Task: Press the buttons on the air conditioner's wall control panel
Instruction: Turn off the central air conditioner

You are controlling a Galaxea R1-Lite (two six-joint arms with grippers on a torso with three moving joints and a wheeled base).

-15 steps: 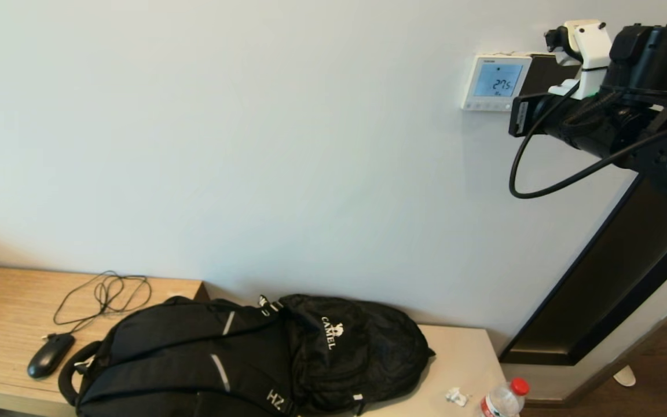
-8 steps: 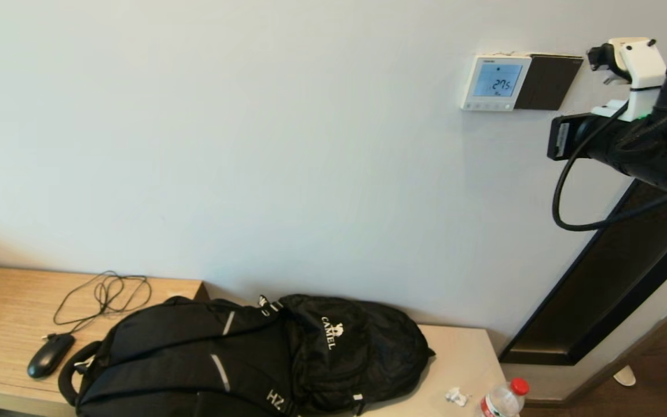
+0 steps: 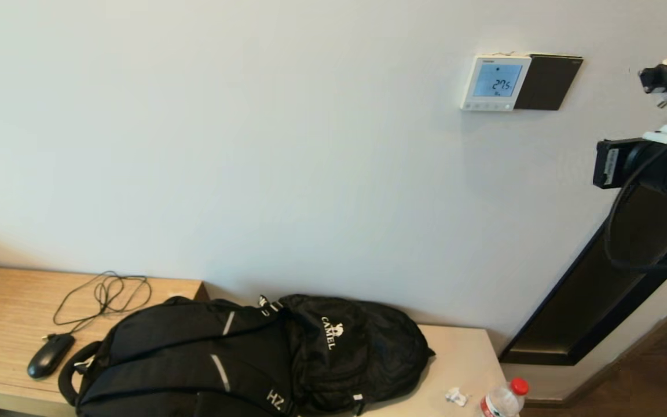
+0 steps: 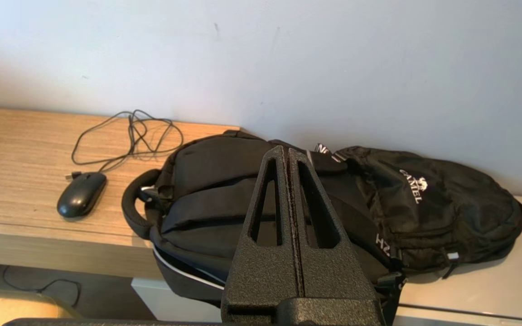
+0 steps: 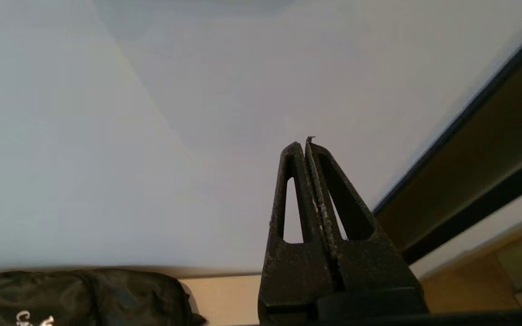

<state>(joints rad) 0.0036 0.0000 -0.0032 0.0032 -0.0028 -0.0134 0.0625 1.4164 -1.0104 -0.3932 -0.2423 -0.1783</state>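
Right gripper [image 5: 305, 141]: fingers pressed together, nothing between them, tip facing bare wall [image 3: 252, 145]. In the head view you see only its wrist housing at the right edge, below and well to the right of the panel [image 3: 495, 82]. Left gripper [image 4: 287, 151]: also closed on nothing, hanging over the backpack [image 3: 252, 359], idle.

Panel is on the wall, upper right, screen lit with dark digits; buttons [image 3: 487, 106] run in 1 row along its bottom strip. Black plate [image 3: 548, 82] touches the panel's right side.

Risks, as judged:
- Buttons are tiny and close together; a closed fingertip may well cover 2 at once or land on the bezel.
- Coming in from the right, you cross the black plate first; a low or early push would hit that instead.
- Too much drive into the wall could stress the panel housing.
- Panel is absent from the right wrist view, so you align by head view only.

Around: mouse [image 3: 50, 354] and its cord on the wooden shelf, bottle [image 3: 504, 399] and a small white scrap at the bench edge, dark frame [image 3: 600, 301] lower right. None block the wall path.
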